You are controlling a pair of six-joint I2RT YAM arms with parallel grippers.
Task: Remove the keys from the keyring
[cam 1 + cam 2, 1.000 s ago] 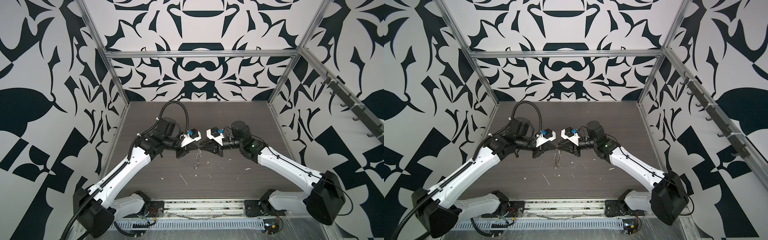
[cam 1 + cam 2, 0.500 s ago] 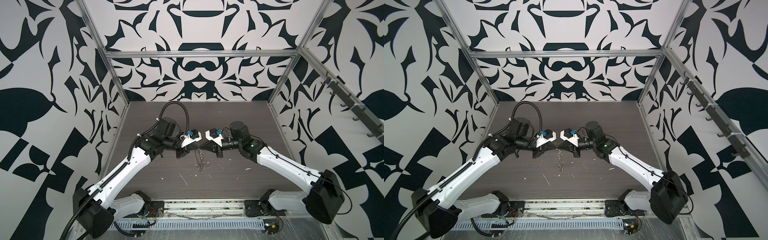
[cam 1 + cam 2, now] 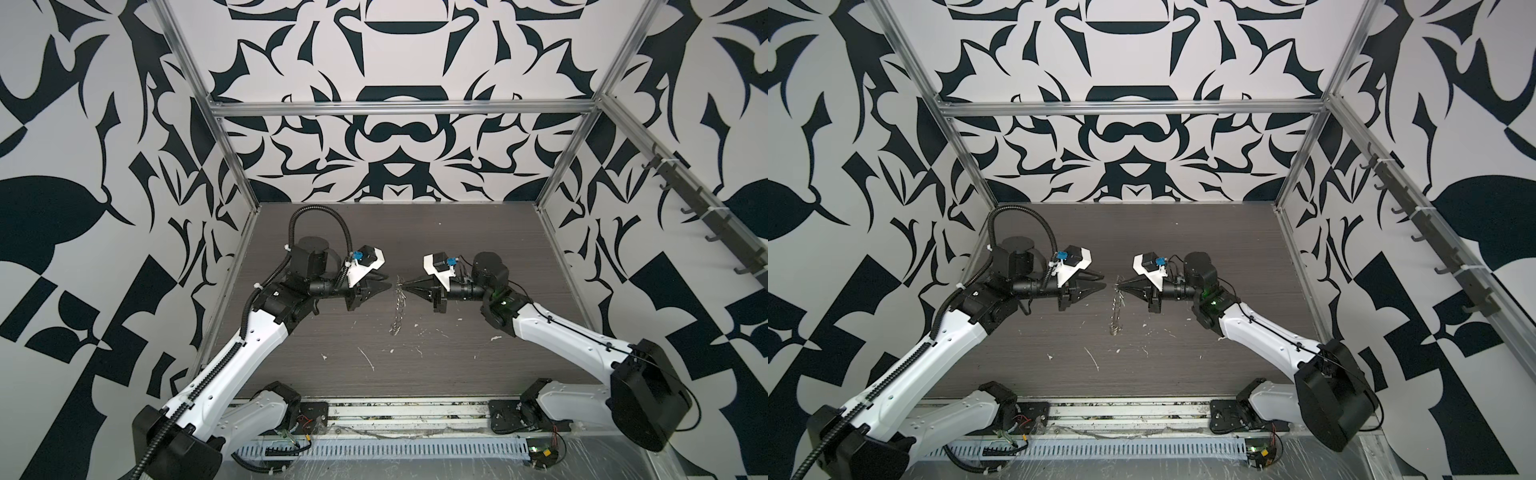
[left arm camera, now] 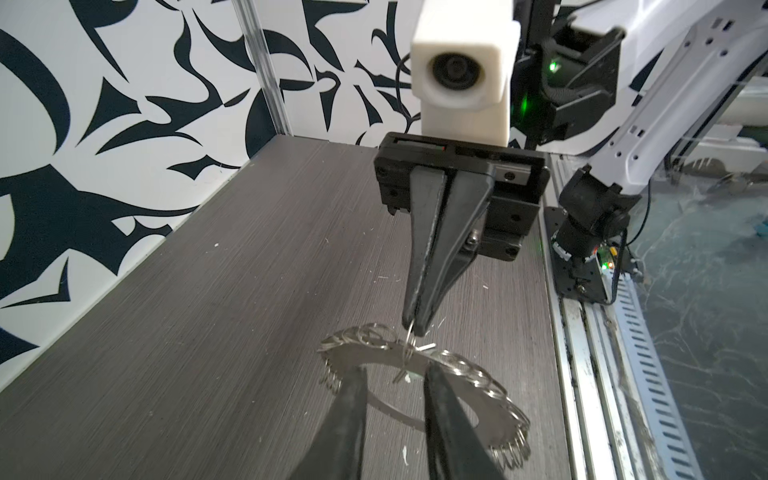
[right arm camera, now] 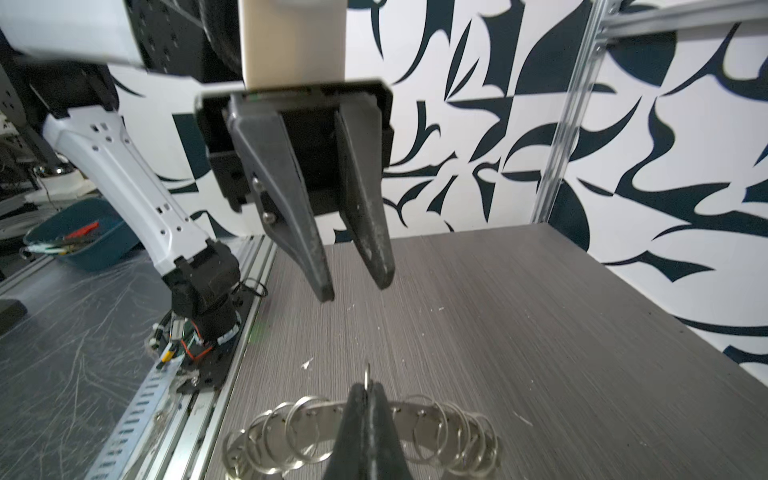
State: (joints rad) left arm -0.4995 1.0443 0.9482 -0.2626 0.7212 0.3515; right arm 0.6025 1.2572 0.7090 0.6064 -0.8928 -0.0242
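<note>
While right fingers (image 4: 428,249) pinch the keyring (image 4: 357,357), a blue bin (image 5: 89,249) holds wires (image 5: 43,249).

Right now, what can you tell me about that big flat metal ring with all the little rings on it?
The keyring is a wide, flat, grey metal ring, its rim fringed with many small silver split rings. It hangs on edge over the table, held by the right gripper, whose jaws are shut on one small ring at its top. The left gripper is open and apart from it.
</note>
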